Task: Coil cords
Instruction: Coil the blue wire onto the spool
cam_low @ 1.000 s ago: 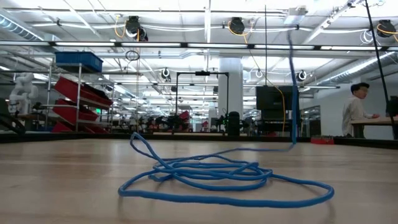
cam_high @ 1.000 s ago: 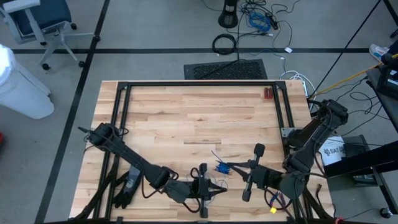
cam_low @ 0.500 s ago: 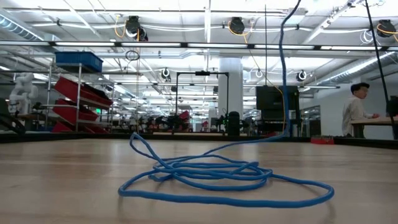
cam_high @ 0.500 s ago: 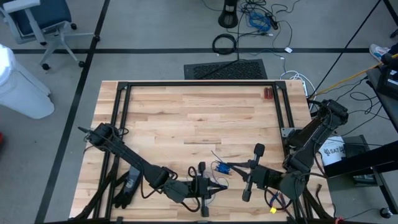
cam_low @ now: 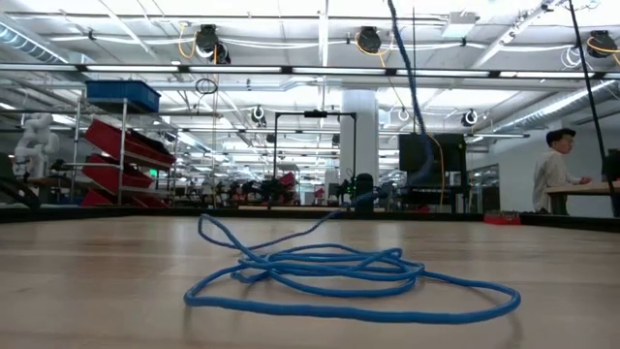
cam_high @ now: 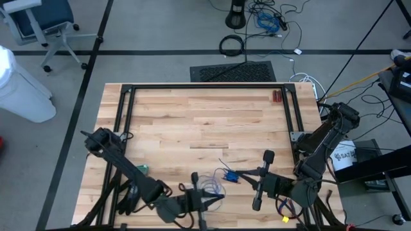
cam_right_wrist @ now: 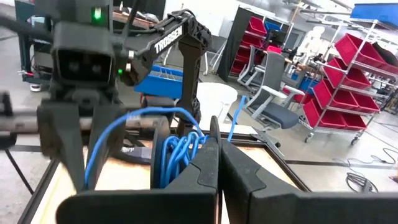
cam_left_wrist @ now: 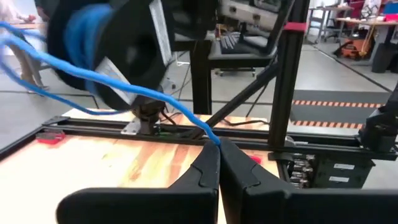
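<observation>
The cord is a thin blue wire. In the low view its loose loops (cam_low: pixel 329 276) lie on the wooden table and one strand (cam_low: pixel 405 68) rises out of the picture. My left gripper (cam_high: pixel 220 194), near the table's front edge, is shut on that strand (cam_left_wrist: pixel 155 99). Just to its right, my right gripper (cam_high: pixel 236 174) points toward the table's left edge and is shut beside a small bundle of cord turns (cam_high: pixel 228 173). Both grippers stand level, tips toward each other. My left gripper pinches one strand of the cord (cam_left_wrist: pixel 210 134) at its fingertips, level, coming from the table's left. The strand runs on, clear of the table, to the bundle at the other gripper. My right gripper has several turns of the cord (cam_right_wrist: pixel 181 152) against its shut fingers, level, from the table's right. The fingers hide how the turns are caught. The bundle hangs clear of the table.
A black frame (cam_high: pixel 205 88) runs along the table's far and side edges. Red-handled pliers (cam_high: pixel 277 97) lie at the far right, a black glove (cam_high: pixel 128 196) at the near left. A black cable ring (cam_high: pixel 232 45) lies on the floor beyond.
My left gripper has swung toward the table's near left and turned, carrying its strand along. In the low view the rising strand has moved leftward. The loops on the table have stayed in place.
</observation>
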Available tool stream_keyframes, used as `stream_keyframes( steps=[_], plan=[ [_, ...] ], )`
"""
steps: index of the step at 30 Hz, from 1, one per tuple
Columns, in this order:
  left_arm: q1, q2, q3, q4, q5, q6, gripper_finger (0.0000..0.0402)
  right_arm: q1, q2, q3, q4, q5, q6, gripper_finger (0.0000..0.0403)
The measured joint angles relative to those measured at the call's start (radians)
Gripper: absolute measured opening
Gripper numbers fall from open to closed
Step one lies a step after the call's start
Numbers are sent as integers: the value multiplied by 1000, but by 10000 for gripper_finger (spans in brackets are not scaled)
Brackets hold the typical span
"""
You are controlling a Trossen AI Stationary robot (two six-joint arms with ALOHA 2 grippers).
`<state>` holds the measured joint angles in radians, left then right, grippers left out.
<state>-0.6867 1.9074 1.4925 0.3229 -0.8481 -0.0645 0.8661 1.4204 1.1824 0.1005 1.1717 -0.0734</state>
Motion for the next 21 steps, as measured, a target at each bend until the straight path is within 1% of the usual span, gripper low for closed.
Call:
stream_keyframes(
  steps=[6, 14, 17, 21],
  plan=[
    [-10, -62, 0, 2, 4, 22, 0, 0, 0, 0, -6, 0, 5, 0],
    [-1, -110, 6, 23, 107, 32, 0, -10, 3, 0, -6, 0, 9, 0],
    [5, -110, 48, 26, 153, 71, 0, -23, 12, 0, -8, -5, 9, 0],
    [17, -109, 99, 31, 235, 84, 0, -45, 22, 0, -8, -26, 13, 0]
  ],
)
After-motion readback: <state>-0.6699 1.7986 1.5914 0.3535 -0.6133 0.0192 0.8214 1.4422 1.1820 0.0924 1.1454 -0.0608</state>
